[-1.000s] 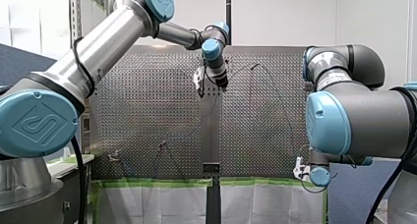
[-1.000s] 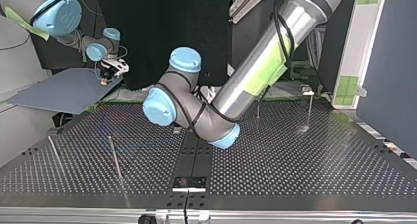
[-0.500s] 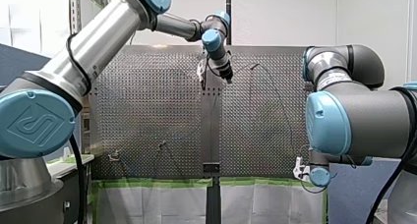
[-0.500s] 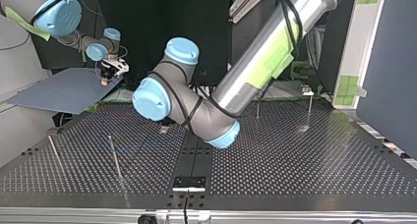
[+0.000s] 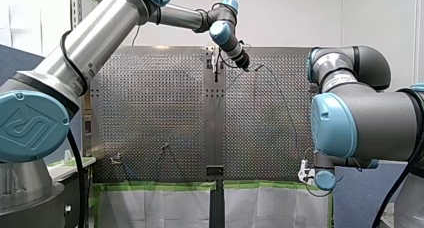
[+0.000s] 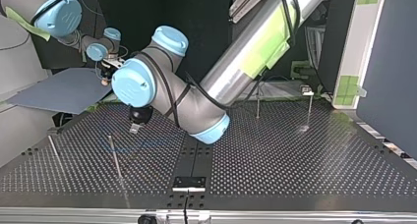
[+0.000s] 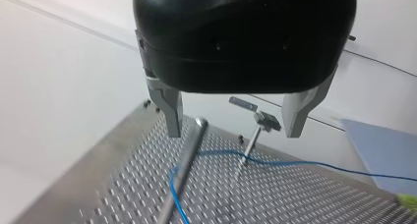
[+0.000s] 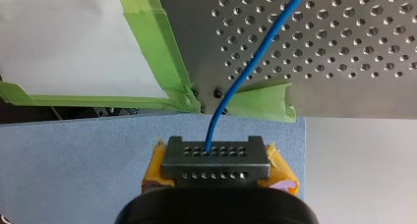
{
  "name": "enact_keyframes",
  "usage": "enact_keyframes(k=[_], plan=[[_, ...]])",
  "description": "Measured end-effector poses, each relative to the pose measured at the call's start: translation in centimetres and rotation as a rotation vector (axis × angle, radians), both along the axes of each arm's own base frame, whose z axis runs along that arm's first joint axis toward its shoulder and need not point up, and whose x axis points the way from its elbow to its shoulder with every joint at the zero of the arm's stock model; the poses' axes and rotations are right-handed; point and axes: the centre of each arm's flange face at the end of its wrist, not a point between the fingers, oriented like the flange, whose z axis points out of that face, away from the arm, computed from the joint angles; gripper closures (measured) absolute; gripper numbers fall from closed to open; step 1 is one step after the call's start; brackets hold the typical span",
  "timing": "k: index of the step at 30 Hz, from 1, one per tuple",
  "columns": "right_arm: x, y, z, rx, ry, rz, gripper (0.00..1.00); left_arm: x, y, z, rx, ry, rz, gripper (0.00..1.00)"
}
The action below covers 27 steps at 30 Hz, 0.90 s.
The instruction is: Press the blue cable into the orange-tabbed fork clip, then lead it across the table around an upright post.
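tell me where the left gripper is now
At the top view's left, my left gripper hangs over the table just beyond a post, the cable ahead of its open jaws.

A white wall (image 5: 290, 18) stands behind the shiny table (image 5: 150, 113). Green tape (image 5: 150, 186) runs along the table's near edge in the front view. White sheets (image 5: 160, 208) hang below it.

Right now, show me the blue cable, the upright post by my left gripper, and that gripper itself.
blue cable (image 8: 244, 79), right wrist view, its middle stretch.
upright post (image 7: 191, 145), left wrist view, upper shaft.
left gripper (image 7: 233, 134), left wrist view, midway between its open fingertips.
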Motion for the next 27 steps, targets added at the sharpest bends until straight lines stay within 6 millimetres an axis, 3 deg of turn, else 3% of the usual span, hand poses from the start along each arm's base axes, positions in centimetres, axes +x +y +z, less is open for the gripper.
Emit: enact_keyframes(k=[8,27], plan=[[0.0,0.0,0.0,0.0,-0.002,0.0,1.0,-0.5,-1.5,0.9,0.017,-0.103,-0.027,0.0],[0.2,0.0,0.0,-0.002,-0.022,0.012,1.0,-0.8,-1.6,1.7,0.125,-0.183,-0.045,0.0]])
